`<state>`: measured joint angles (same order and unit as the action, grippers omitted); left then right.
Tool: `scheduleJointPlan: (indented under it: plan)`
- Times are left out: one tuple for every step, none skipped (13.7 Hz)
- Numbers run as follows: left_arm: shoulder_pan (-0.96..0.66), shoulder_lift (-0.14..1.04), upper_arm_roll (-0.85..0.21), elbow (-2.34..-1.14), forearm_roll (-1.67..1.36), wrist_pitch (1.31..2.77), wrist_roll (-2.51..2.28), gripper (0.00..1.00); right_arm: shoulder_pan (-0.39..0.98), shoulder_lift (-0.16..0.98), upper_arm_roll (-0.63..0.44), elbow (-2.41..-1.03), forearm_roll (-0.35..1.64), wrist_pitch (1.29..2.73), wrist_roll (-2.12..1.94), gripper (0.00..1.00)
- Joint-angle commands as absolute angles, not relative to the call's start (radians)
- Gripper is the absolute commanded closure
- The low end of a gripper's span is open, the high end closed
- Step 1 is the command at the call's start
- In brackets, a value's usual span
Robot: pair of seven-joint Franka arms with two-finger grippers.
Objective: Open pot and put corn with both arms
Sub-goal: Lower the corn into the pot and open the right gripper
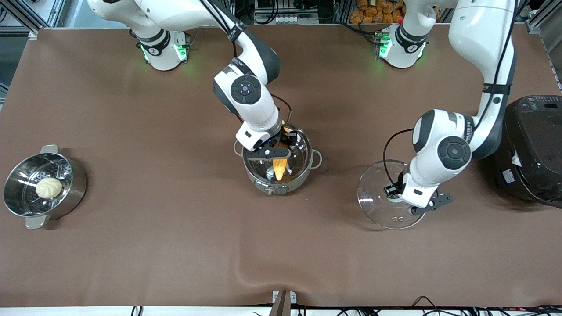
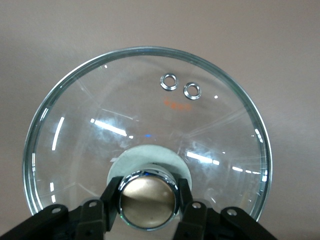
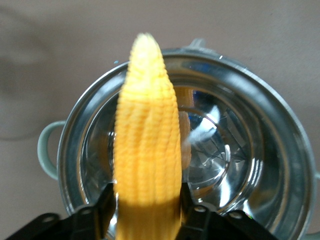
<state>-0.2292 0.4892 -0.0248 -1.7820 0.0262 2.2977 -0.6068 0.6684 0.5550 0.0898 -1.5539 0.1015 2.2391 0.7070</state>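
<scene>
Right gripper (image 3: pixel 145 205): we see it clamped on the corn (image 3: pixel 146 130), over the open pot (image 1: pixel 303 173).
Left gripper (image 2: pixel 148 202): it grips the lid (image 2: pixel 100 125) by its knob (image 2: pixel 147 199), over the table (image 1: pixel 175 241).
Wrist views: ours show both grips; the pot's inside is bare.
Room: bare table surrounds pot and lid.

the pot (image 1: pixel 281 169) is mirror-polished steel, its inside throwing bright reflections. the corn (image 3: pixel 146 135) looks matt, with a ribbed, knitted-looking surface. the lid (image 2: pixel 145 125) is clear glossy glass with a brushed tan metal knob (image 2: pixel 148 200). the table (image 1: pixel 175 245) wears a matt brown cover, slightly wrinkled.
</scene>
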Motion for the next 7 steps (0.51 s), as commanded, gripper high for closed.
scheduleJointPlan:
  plan:
    - [-0.218,0.482,-0.032,-1.851,0.020,2.396,-0.578,1.00,0.664,0.551,0.087,-1.531,0.029,2.171,0.726,0.18]
    - [-0.218,0.483,-0.031,-1.856,0.021,2.404,-0.578,1.00,0.660,0.549,0.087,-1.531,0.023,2.166,0.726,0.12]
    - [-0.216,0.483,-0.031,-1.856,0.021,2.404,-0.578,0.79,0.644,0.534,0.083,-1.537,0.023,2.158,0.718,0.09]
    - [-0.215,0.483,-0.031,-1.856,0.021,2.404,-0.578,0.12,0.620,0.497,0.066,-1.543,0.023,2.116,0.713,0.07]
    - [-0.215,0.483,-0.031,-1.856,0.021,2.404,-0.578,0.00,0.592,0.470,0.048,-1.543,0.021,2.079,0.710,0.04]
    - [-0.215,0.476,-0.032,-1.858,0.021,2.396,-0.589,0.00,0.547,0.436,0.031,-1.543,0.023,2.068,0.706,0.00]
    - [-0.215,0.465,-0.032,-1.859,0.021,2.392,-0.589,0.00,0.504,0.399,0.032,-1.543,0.026,2.062,0.706,0.00]
